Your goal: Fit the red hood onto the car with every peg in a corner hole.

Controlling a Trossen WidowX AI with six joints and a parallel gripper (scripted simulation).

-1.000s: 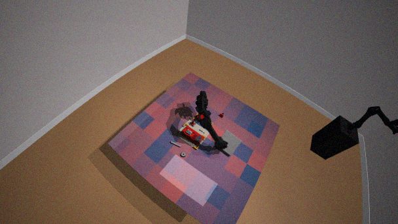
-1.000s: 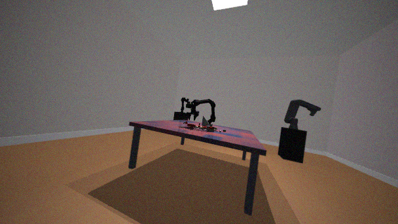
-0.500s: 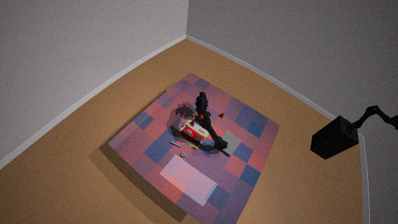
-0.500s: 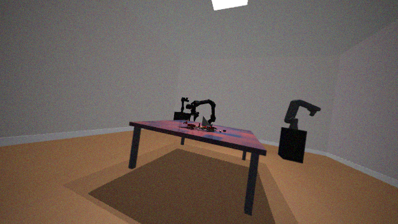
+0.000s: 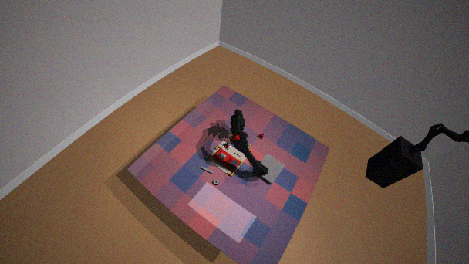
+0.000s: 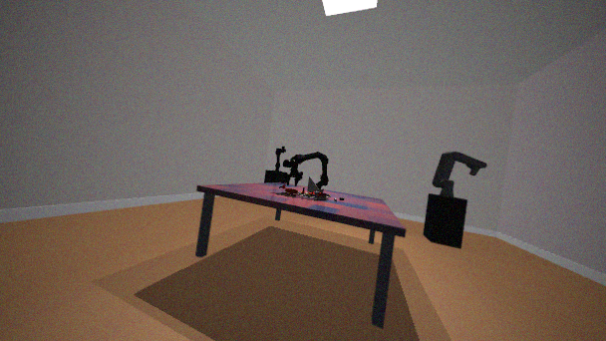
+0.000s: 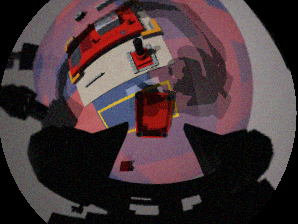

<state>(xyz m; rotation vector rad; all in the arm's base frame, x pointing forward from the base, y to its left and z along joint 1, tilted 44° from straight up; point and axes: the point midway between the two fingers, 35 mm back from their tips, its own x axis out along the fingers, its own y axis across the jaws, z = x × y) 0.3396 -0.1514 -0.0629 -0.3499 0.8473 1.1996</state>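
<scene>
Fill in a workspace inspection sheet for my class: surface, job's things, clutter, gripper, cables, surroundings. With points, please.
Surface: patchwork-coloured table (image 5: pixel 305 135) (image 6: pixel 299 203), blue, pink and purple.
Job's things: red hood (image 7: pixel 155 116) off the car, overlapping a yellow outline; red-and-white car chassis (image 5: pixel 238 154) (image 7: pixel 107 77) beyond it in the wrist view.
Clutter: small dark-red piece (image 5: pixel 261 136) (image 7: pixel 126 165); grey ring (image 5: pixel 213 182).
Gripper: fingers open, nothing between them.
Cables: nothing seen.
Surroundings: grey walls, orange-brown floor, another arm on a black box (image 5: pixel 393 164) (image 6: pixel 445 221).
</scene>
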